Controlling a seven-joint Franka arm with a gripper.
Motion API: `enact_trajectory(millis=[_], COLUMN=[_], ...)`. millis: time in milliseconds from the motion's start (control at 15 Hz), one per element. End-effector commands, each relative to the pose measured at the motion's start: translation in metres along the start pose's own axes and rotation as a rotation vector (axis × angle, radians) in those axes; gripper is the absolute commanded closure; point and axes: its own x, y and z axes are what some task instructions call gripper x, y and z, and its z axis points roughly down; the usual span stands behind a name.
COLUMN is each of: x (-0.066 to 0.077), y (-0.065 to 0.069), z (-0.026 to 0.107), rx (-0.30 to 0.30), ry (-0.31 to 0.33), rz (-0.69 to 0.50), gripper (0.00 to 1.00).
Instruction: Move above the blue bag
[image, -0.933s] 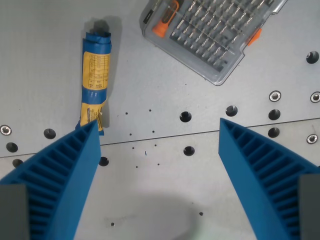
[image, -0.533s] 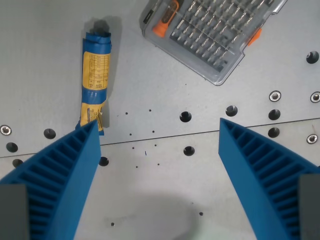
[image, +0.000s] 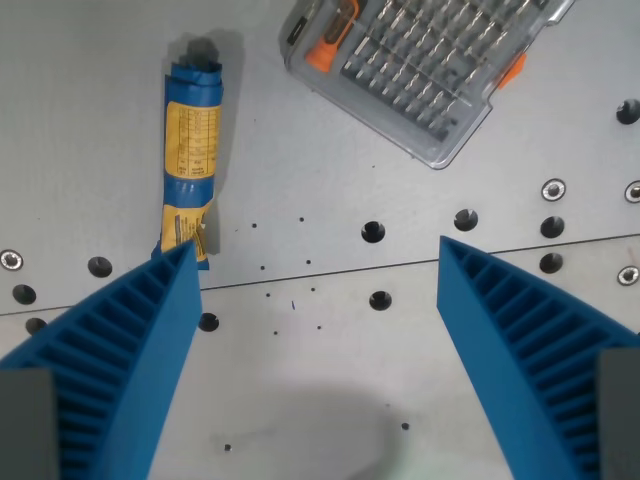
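The blue bag (image: 190, 160) is a rolled blue pack with a yellow label, lying upright in the picture at the wrist view's upper left on the grey metal table (image: 90, 120). My gripper (image: 318, 250) is open and empty, with two blue ribbed fingers (image: 140, 340) reaching up from the bottom corners. The tip of the finger on the wrist view's left overlaps the bag's lower end in the picture. The bag lies left of the gap between the fingers.
A clear plastic case of screwdriver bits (image: 420, 60) with orange parts lies at the top centre and right. The table has bolt holes (image: 373, 232), screws (image: 552, 189) and a seam running across the middle.
The scene has shifted very slightly to the right and up, so the camera has moved a little. The fingers stay open as before.
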Motion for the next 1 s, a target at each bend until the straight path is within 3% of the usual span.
enact_trajectory(millis=[67,467,1000], x=[-0.003,-0.007,-0.012], y=[-0.007,-0.018,-0.038], z=[0.009,0.035,0.075], rx=[-0.001,0.003,0.015], ry=[0.049,0.08,0.068], rz=[0.049,0.104,0.181], gripper=[0.0,0.0,0.0])
